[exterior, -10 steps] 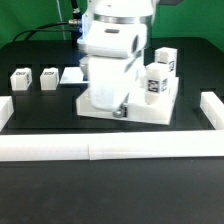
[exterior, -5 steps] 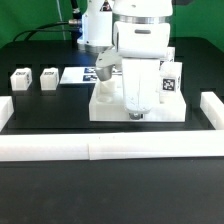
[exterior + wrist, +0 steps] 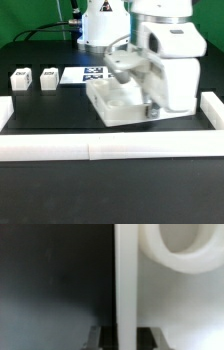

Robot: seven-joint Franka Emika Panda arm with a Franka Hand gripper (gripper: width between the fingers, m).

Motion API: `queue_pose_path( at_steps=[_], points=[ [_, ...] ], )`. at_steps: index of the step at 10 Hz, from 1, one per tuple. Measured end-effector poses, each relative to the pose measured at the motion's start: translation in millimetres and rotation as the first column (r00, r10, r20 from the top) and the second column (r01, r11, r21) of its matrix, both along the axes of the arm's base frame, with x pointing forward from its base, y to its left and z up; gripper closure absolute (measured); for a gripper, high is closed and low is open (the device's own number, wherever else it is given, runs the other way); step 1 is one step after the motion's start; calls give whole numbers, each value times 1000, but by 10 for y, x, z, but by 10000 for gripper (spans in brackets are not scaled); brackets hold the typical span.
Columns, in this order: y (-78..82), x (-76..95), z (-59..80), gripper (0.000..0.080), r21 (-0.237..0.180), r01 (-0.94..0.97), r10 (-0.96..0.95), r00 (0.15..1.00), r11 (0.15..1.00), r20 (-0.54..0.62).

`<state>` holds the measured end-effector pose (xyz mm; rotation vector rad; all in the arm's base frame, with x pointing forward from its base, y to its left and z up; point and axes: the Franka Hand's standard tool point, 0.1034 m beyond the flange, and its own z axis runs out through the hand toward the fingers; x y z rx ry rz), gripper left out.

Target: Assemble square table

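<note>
The square table's white slab (image 3: 118, 103) lies turned at an angle on the black table, in the middle of the exterior view. My gripper (image 3: 152, 113) reaches down at the slab's side toward the exterior view's right. The wrist view shows a thin white edge of the slab (image 3: 125, 280) running between my two dark fingers (image 3: 101, 337), with the gripper (image 3: 125, 338) shut on it. A rounded white shape (image 3: 172, 249) shows beside that edge; what it is I cannot tell. Two small white tagged legs (image 3: 19, 80) (image 3: 48, 78) stand apart at the exterior view's left.
The marker board (image 3: 84, 73) lies flat behind the slab. A low white border wall (image 3: 100, 149) runs along the front, with short pieces at the left (image 3: 5, 109) and right (image 3: 212, 108). The arm's white body hides the slab's far right part.
My arm has swung from the middle toward the exterior view's right. The slab has slid and turned that way with it, uncovering the marker board.
</note>
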<state>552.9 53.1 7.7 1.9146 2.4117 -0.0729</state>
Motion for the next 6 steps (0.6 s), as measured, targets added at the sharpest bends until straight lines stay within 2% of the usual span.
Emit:
queue_pose_path(
  at_steps=[1, 2, 6],
  points=[
    [107, 34, 2, 748, 0, -55, 55, 999, 999, -1],
    [145, 36, 3, 748, -15, -112, 112, 994, 994, -5],
    [48, 46, 3, 748, -41, -337, 336, 941, 941, -27]
  ],
)
